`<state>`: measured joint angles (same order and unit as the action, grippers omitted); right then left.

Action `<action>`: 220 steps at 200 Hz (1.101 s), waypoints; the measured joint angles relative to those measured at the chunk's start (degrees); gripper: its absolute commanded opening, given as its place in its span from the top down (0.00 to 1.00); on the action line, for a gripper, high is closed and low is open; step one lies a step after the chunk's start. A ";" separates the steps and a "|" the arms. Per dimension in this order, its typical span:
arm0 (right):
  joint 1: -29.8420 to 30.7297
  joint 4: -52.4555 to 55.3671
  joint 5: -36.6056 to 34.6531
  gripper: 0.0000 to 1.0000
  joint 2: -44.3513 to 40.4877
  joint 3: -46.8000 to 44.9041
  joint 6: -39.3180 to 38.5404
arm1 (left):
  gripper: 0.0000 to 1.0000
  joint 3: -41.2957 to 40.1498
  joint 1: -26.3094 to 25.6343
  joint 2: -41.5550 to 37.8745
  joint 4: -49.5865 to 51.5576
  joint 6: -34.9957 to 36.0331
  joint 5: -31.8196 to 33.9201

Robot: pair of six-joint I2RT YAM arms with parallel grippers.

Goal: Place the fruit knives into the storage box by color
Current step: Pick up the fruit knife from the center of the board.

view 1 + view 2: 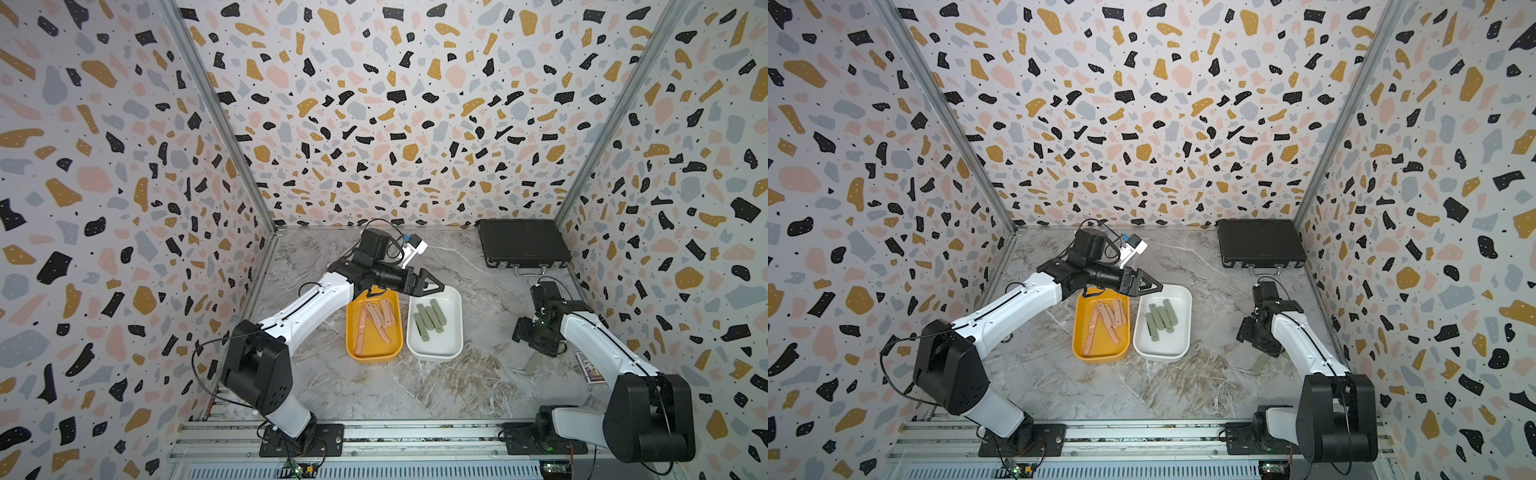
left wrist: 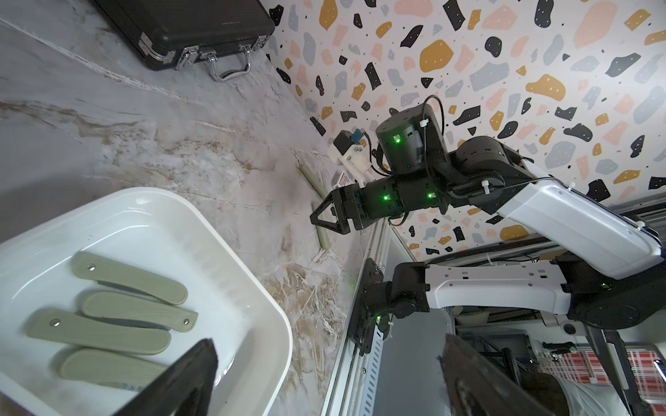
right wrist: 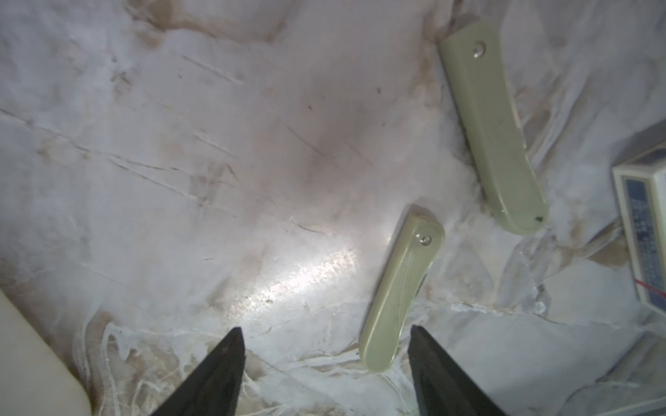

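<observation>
White tray (image 1: pixel 451 336): on the marble table (image 1: pixel 374 395), near its middle; taken here as the reference for all places.
Green knives in the tray (image 1: pixel 430 318): four, flat on the white tray's floor, side by side and partly overlapping.
Yellow tray (image 1: pixel 353 307): just beside the white tray, on the left arm's side, long edges parallel.
Pink knives (image 1: pixel 376 320): several, loosely crossed inside the yellow tray.
Left gripper (image 1: pixel 434 286): above the white tray's far end, near the edge next to the yellow tray. Jaws spread wide, nothing between them.
Right gripper (image 3: pixel 326 335): low over the table, well apart from the white tray on the right arm's side. Jaws parted, gripping nothing.
Near green knife (image 3: pixel 402 288): flat on the table between the right gripper's fingertips, closer to one finger but clear of both.
Second green knife (image 3: pixel 493 126): also on the table, just past the near one – farther from the white tray.
Small card box (image 3: pixel 641 234): beside those two loose knives, on the side away from the white tray.
Black case (image 1: pixel 523 245): shut, beyond the white tray toward the back wall.
</observation>
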<state>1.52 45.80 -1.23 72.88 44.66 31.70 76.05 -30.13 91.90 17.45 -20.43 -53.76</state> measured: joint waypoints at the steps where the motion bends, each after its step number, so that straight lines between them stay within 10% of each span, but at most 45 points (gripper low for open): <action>1: -0.07 0.00 -0.02 0.26 0.00 -0.07 0.02 | 0.03 -0.04 -0.04 0.02 -0.04 -0.02 -0.02; 131: -3.56 -4.00 1.92 0.32 2.32 -6.47 2.34 | 0.03 -0.48 0.04 0.04 -1.27 -0.83 -0.39; 220: -1.99 -6.88 3.82 0.71 3.23 -7.63 3.39 | 0.03 -1.77 1.99 -0.04 -1.79 -1.40 -0.42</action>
<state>-0.47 38.92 2.59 76.12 37.04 35.09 74.28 -28.14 91.85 15.66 -21.82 -54.17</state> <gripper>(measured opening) 0.312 0.968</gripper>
